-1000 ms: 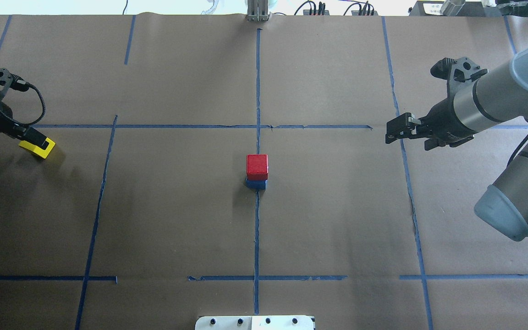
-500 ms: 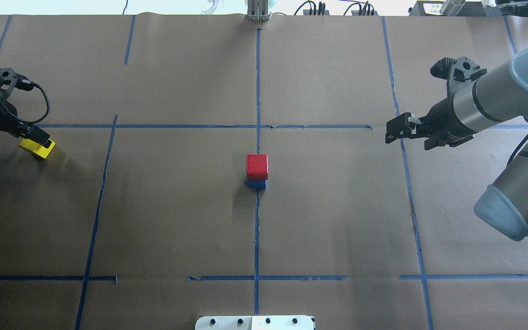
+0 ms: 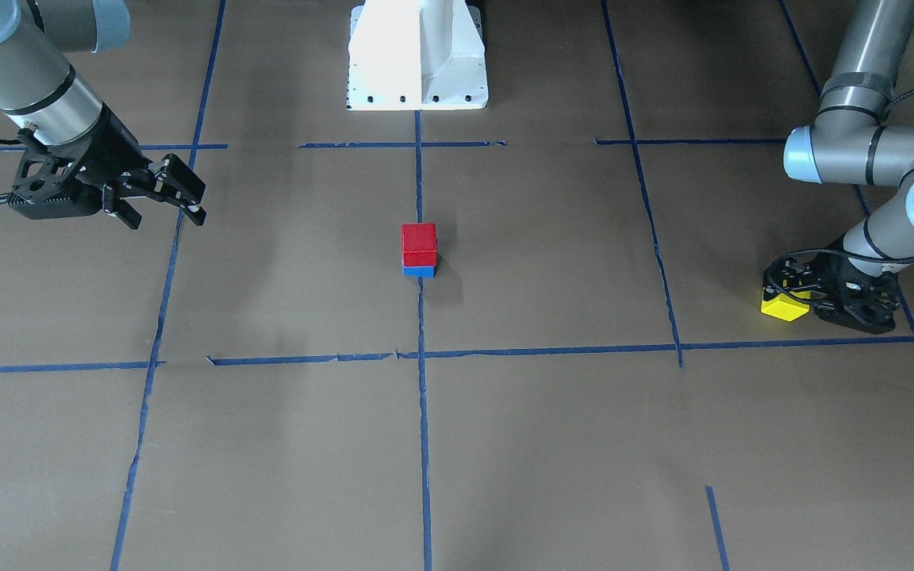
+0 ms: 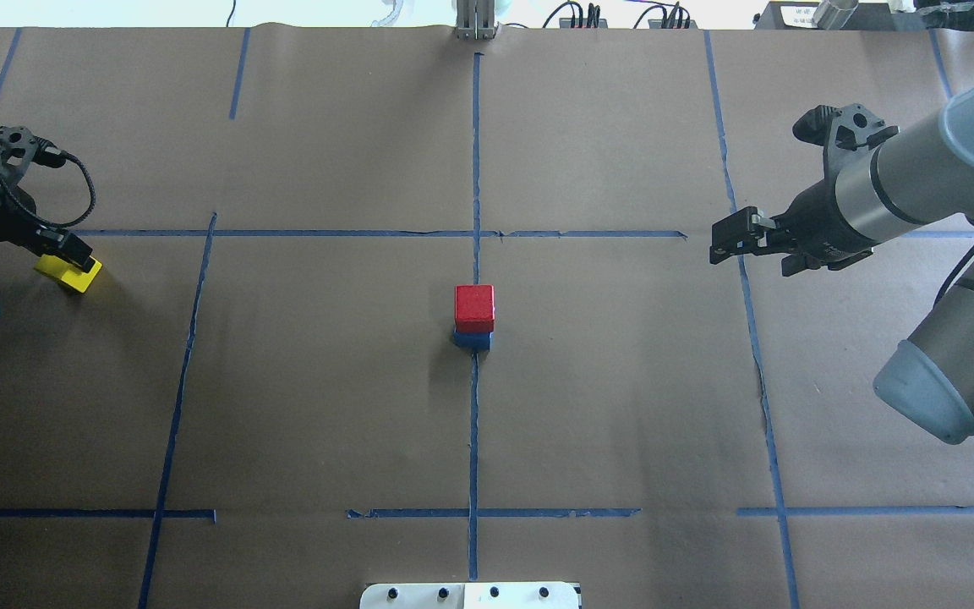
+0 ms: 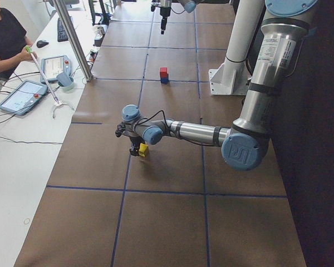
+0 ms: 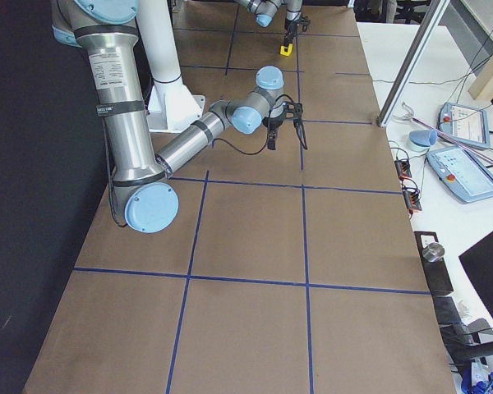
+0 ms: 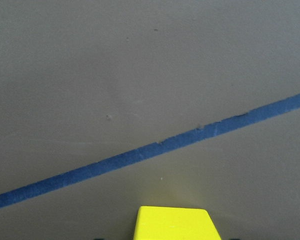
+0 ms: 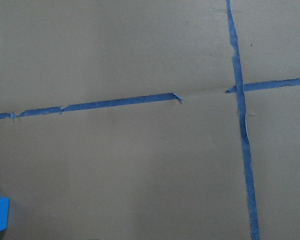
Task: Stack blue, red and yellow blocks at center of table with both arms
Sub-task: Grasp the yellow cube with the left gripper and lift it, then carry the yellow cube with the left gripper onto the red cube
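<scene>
Step in hand: pick-up of the yellow block (image 4: 73, 276). The block sits on the bench (image 4: 622, 406) at its far left, well apart from the centre. The left end effector (image 4: 69, 251) is low over the block and straddles it. The left wrist view shows the block's top face centred at the lower edge. It does not show the fingers clearly, so whether they have clenched on the block cannot be told.

The red block (image 4: 474, 306) rests on the blue block (image 4: 472, 340) at the centre, on a tape (image 4: 473, 423) line between two crossings. The yellow block is the last piece needed.

Recommended procedure:
- Confirm that the block is centred between the fingers before clamping, so that it does not twist.
- Lift straight up until it clears the surface, then traverse to the centre.
- Approach the stack from above and align the block's edges with the red block.
- Let go only on contact; a sideways nudge could topple the two-block stack.

The right end effector (image 3: 167, 212) hangs released and empty above the right side, well apart from the stack, and does not obstruct the path.

Surface: brown paper covers the bench, divided into a grid by blue tape that is torn in places. The white pedestal (image 3: 417, 55) stands at the robot's edge.

Room: an operator (image 5: 5, 39) sits at a white side table (image 5: 22, 161) with tablets (image 5: 19, 95).
</scene>
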`<action>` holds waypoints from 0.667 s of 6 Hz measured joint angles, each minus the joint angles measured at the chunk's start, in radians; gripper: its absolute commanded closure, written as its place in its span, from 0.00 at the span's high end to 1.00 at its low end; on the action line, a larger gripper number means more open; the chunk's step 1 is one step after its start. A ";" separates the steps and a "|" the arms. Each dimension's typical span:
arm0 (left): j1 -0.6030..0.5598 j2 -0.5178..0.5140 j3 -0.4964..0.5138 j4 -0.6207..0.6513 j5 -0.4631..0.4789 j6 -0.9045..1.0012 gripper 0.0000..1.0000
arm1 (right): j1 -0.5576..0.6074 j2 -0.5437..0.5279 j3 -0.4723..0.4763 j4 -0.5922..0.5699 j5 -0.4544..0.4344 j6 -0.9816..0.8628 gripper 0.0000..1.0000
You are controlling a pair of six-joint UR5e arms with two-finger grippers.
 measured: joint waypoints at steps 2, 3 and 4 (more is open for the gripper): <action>0.003 -0.023 -0.042 0.009 -0.010 -0.069 0.00 | 0.001 0.003 0.008 0.000 0.002 0.001 1.00; 0.006 -0.074 -0.121 0.039 -0.038 -0.214 0.00 | 0.004 0.002 0.021 -0.001 0.007 0.001 1.00; 0.035 -0.129 -0.205 0.073 -0.058 -0.378 0.00 | 0.010 0.001 0.027 -0.001 0.010 0.000 1.00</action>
